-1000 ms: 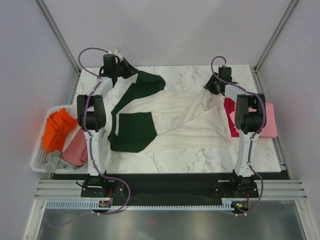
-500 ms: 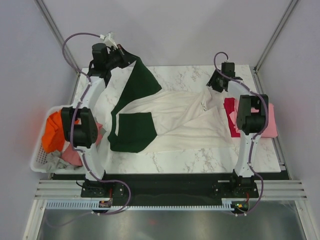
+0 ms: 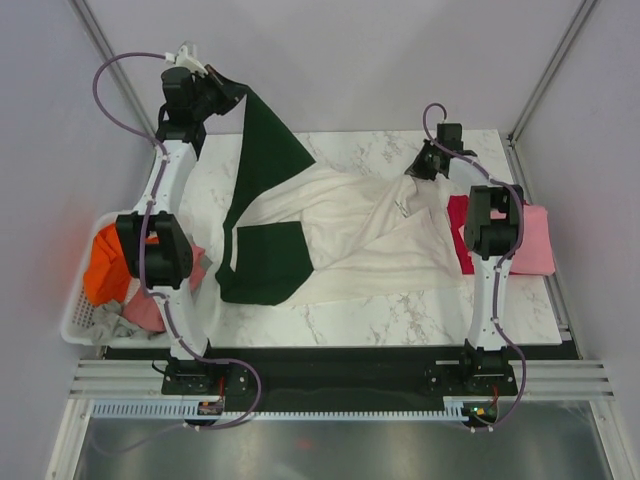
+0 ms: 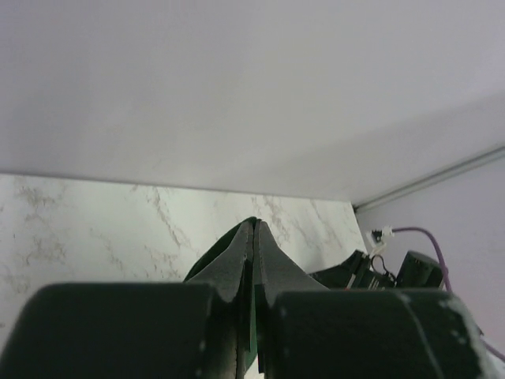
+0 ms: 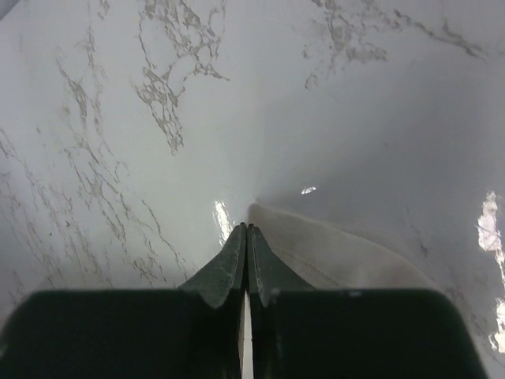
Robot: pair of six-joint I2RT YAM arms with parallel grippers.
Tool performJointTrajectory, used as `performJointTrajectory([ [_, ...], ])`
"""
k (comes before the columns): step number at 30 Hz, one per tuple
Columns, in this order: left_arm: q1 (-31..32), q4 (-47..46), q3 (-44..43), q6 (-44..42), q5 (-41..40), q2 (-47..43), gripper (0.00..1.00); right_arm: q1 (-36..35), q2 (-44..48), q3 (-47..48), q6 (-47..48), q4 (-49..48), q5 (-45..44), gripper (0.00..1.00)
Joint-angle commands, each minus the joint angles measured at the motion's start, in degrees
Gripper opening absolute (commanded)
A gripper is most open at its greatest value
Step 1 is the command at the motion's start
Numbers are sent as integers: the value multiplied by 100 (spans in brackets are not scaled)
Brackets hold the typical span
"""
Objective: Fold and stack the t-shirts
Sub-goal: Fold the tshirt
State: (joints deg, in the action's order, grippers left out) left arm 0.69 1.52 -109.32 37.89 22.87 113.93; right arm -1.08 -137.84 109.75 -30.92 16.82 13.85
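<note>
Both grip the cream t-shirt (image 3: 350, 235): left pincer (image 4: 253, 225) its green sleeve (image 3: 265, 150), right pincer (image 5: 247, 229) its edge; spreading; next, pull taut.

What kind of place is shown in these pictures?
Probably a robot test cell, not a home: plain grey walls close in a marble-patterned table, and a metal mounting rail runs along its near edge.

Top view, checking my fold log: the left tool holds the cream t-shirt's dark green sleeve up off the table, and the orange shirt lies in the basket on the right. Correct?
No: the basket with the orange shirt is on the left, as the top view shows. The left tool does hold the dark green sleeve up.
</note>
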Motion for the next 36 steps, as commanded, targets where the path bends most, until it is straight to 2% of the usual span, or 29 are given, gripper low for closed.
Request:
performJointTrajectory([
  [1,-60,-187,-651,438,-529,462,2,73,-76,519,-63,-179,110,6],
  [4,-244,-187,-1038,605,-521,832,2,266,-24,512,-177,-468,136,2],
  [9,-411,-187,-1030,579,-468,1149,2,529,292,-76,-616,-1400,285,4],
  [16,-499,-187,-960,597,-442,1430,2,627,275,-313,-573,-1339,145,6],
  [19,-500,-213,-986,571,-433,1474,2,679,240,-288,-565,-1313,144,27],
  [20,-500,-231,-986,570,-407,1500,2,688,240,-271,-556,-1261,171,44],
  [23,-500,-328,-995,597,-223,1544,2,679,266,-279,-486,-1181,127,68],
  [29,-499,-494,-916,632,-20,1536,2,627,74,291,-99,-893,101,70],
  [33,-491,-530,-872,623,15,1518,2,530,-593,1274,16,-329,48,70],
  [36,-482,-521,-855,606,42,1510,2,504,-857,1583,-11,-206,100,69],
])
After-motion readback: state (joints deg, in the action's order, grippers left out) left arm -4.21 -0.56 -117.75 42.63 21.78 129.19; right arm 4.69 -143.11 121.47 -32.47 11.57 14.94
